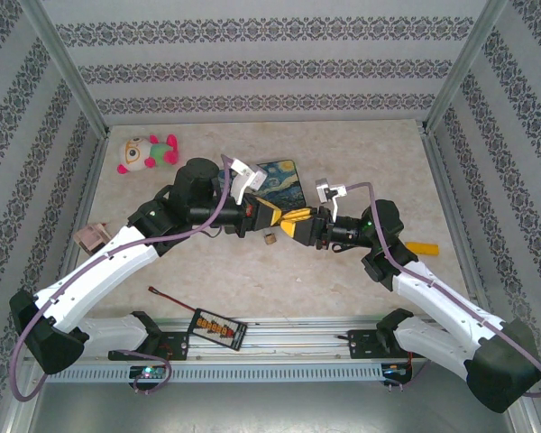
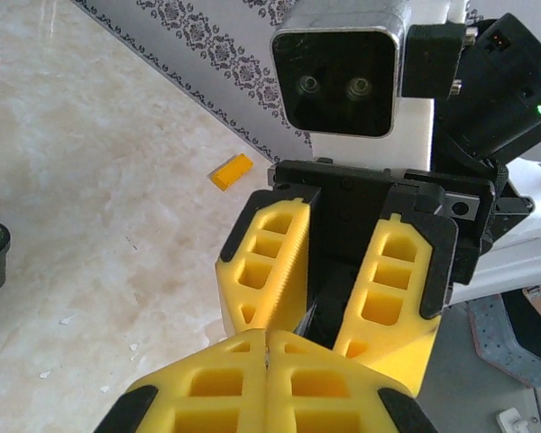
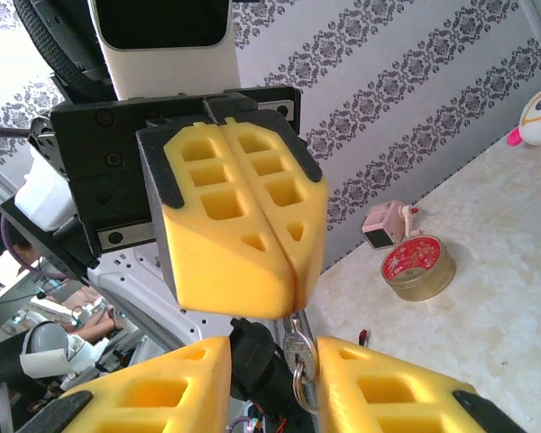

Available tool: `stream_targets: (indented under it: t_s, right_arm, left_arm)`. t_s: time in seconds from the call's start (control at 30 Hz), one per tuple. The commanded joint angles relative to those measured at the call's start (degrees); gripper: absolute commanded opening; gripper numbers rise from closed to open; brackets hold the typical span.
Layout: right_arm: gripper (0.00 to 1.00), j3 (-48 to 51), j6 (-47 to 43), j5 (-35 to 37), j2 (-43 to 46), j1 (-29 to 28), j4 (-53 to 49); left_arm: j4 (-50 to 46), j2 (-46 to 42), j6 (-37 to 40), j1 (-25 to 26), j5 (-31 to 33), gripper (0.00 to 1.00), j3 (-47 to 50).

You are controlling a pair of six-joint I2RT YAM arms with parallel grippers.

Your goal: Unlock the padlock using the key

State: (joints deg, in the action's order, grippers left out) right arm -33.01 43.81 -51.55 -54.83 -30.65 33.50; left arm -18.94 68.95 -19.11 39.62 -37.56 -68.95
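My two grippers meet tip to tip above the middle of the table. The left gripper [image 1: 276,216] [image 2: 269,341] is shut on the blade of the silver key [image 3: 298,352]. The key's round head and its ring hang between the fingers of my right gripper [image 1: 299,222] [image 3: 272,350], which stands open around them; the head is close to the right-hand finger, with a gap on the other side. The small brass-coloured padlock [image 1: 270,240] lies on the table just in front of the grippers, apart from both.
A starry-night tin box [image 1: 279,176] lies behind the grippers. A plush toy [image 1: 147,152] sits at the back left and a pink toy [image 1: 92,236] by the left wall. A round red tin [image 3: 419,268] stands near that wall. An orange block [image 1: 422,247] lies right, and a black board [image 1: 218,329] at the front.
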Motion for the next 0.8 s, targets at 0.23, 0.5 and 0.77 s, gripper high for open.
stream_targets:
  t_s: [0.23,0.5,0.77]
  right_arm:
    - [0.28,-2.1,0.1,-1.8,-0.7,-0.9,3.3]
    - [0.22,-2.4,0.6,-2.3,-1.5,-1.0,4.3]
    - [0.08,-2.0,0.5,-2.3,-1.5,-0.9,4.4]
  left_arm:
    - [4.4,-1.6,-2.1,-0.9,-1.6,0.0,1.1]
    - [5.0,-1.8,-2.4,-1.1,-2.2,0.0,1.4]
    - [6.5,-2.4,-3.8,-1.7,-2.3,0.0,2.5]
